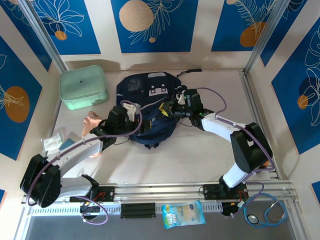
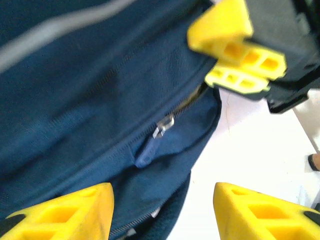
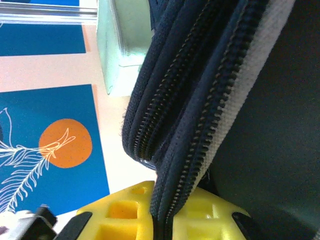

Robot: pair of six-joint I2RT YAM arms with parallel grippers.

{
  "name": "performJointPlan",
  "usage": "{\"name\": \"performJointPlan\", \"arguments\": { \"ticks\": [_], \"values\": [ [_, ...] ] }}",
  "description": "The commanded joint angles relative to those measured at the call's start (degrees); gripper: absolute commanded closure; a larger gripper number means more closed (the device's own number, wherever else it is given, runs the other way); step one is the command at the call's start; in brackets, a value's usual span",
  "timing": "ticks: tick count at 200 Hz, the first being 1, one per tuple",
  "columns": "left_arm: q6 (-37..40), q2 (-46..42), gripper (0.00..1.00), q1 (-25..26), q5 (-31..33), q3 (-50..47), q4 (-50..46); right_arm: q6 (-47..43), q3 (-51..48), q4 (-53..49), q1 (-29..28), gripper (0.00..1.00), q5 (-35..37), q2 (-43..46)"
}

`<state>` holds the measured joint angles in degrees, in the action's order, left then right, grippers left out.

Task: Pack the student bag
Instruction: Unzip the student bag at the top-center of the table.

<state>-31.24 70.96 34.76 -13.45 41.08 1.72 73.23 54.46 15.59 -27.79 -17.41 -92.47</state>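
Student bag (image 1: 127, 95) lies flat on the table toward the back, between the two arms, with its white-patched front pocket (image 1: 159, 90) facing up. Right gripper (image 3: 161, 216) is clamped on the bag's zipped edge. The right wrist view shows rows of zipper teeth (image 3: 200, 115) and a pale stripe (image 3: 250, 75) running down between its yellow fingers (image 3: 125, 212), detail too fine for the top view. Left gripper (image 2: 162, 212) stands open at the bag's near edge, holding nothing, with navy fabric and bare table (image 2: 250, 150) between its fingers. The left wrist view adds a metal zip slider (image 2: 162, 125) with a navy fabric pull tab (image 2: 145, 152), and the right gripper's fingers pinched together on the bag's rim just beyond. A mint green lidded box (image 1: 83, 86) sits near the bag's left side, apart from it. By the left arm lie a pinkish doll-like item (image 1: 91, 122) and a clear plastic packet (image 1: 54, 141). On the front rail rest a snack packet (image 1: 183, 214) and a stethoscope (image 1: 267, 212); the packet's print is too small to read
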Motion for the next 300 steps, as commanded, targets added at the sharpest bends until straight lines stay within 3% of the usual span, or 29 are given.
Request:
{"name": "performJointPlan", "arguments": {
  "ticks": [1,55,87,108,200,258,300],
  "values": [
    [-5.2,0.8,0.45,1.3,3.5,-1.8,4.7,2.2,3.1,4.5,-1.1,0.89,-2.6,-0.1],
    [-4.6,7.0,0.45,1.3,3.1,0.4,7.4,2.0,3.5,3.6,-2.1,0.9,-2.3,0.2],
    [-1.1,8.7,0.45,1.1,5.7,5.1,2.1,1.8,3.2,3.1,-2.7,0.9,-2.0,0.9],
    [-2.2,10.9,0.45,0.9,3.4,5.5,4.0,2.1,2.9,3.3,-2.8,0.9,-1.8,1.2],
    [-6.7,12.3,0.62,-0.6,-0.8,6.8,10.7,0.2,3.2,0.2,-4.1,0.91,-0.8,1.5],
    [-8.7,12.6,0.72,-1.4,0.1,5.7,12.1,0.8,3.0,0.7,-4.3,0.91,-1.3,0.7],
    [-7.4,12.9,0.67,-1.7,-3.4,3.8,18.9,1.2,2.6,0.7,-4.3,0.91,-1.1,0.6]
  ]
}}
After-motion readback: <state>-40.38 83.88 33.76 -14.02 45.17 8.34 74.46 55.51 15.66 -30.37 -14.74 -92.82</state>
